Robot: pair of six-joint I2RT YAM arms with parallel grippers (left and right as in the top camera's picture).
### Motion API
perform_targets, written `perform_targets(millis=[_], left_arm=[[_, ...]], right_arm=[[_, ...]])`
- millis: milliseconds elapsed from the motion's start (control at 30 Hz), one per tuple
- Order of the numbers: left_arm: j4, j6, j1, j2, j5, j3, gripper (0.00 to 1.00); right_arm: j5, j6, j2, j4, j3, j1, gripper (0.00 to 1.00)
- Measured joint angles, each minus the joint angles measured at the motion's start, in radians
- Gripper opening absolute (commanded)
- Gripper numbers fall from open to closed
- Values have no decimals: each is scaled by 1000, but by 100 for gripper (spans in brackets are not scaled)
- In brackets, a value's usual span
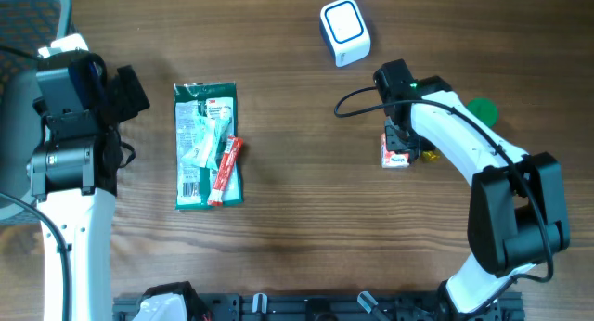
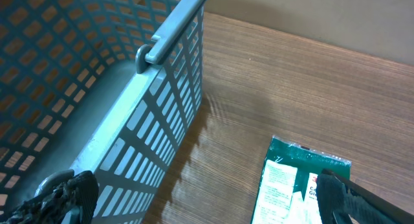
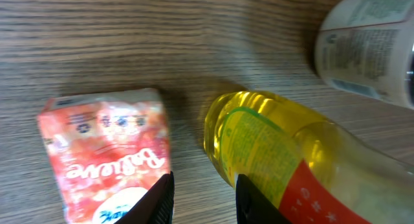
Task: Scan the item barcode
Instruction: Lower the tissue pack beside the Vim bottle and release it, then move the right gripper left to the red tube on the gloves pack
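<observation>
While pink box (image 3: pixel 107 153) lies beside yellow bottle (image 3: pixel 272 153) | white bottle (image 3: pixel 365 46) near

Yellow bottle (image 3: pixel 272 153) hems pink carton (image 3: pixel 110 153); bare tabletop (image 1: pixel 297 173) toward green packet (image 1: pixel 206 145).

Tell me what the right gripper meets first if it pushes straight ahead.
Probably bare table, in the gap between the red pack and the yellow bottle. The right gripper is lined up close to both, so it might brush either first; depth is unclear.
</observation>
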Motion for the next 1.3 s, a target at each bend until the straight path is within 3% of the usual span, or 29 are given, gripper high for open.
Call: perform_targets(millis=[400,533,667,900,933,967,1000,1100,1133,1167,1300], left_arm=[[0,0,0,0,0,0,100],[0,0,0,0,0,0,100],[0,0,0,0,0,0,100],[0,0,0,0,0,0,100],[0,0,0,0,0,0,100],[0,0,0,0,0,0,100],[0,0,0,0,0,0,100],[0,0,0,0,0,0,100],[0,0,0,0,0,0,100],[0,0,0,0,0,0,100],[0,0,0,0,0,0,100]], right_arm=[[23,-9,0,32,0,0,36],[-115,-40,3,-32,64,3,38],[-336,-46,5,-59,277,32,42],[-694,98,4,154,320,214,50],[-716,130,4,192,315,249,57],[-733,166,4,217,313,288,89],[-740,183,4,226,312,303,100],[-766,292,4,303,310,437,100],[-764,309,4,324,310,471,95],[-758,319,4,340,309,499,80],[-660,407,4,369,309,625,54]])
